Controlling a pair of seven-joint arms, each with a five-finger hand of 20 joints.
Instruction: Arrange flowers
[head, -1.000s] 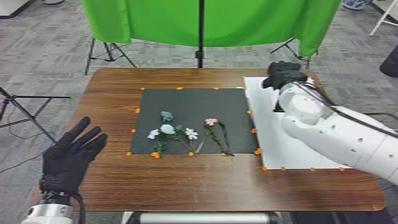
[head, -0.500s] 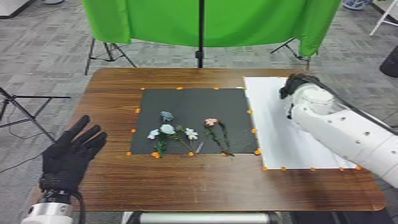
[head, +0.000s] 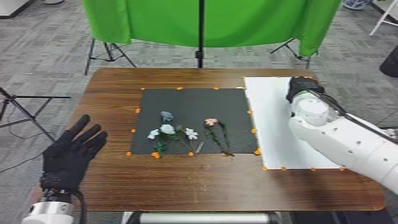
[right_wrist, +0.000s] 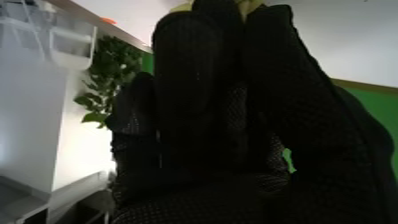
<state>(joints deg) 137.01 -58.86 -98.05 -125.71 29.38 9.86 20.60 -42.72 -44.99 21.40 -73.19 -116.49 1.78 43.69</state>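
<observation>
As flowers (head: 168, 129) lie on the dark mat (head: 188, 102), the left hand (head: 67, 162) spreads left of it; the right hand (head: 303, 86), rightward, grips something yellow (right_wrist: 250, 5).

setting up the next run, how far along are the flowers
Late, I'd judge. Done: blue, white and pink flowers lie on the dark sheet. In hand: something yellowish shows by the right hand; I can't tell if held. Left: probably bringing the yellowish thing to the dark sheet.

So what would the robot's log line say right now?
right hand: at white sheet's far end | left hand: open, empty | flowers: lying on dark mat
</observation>
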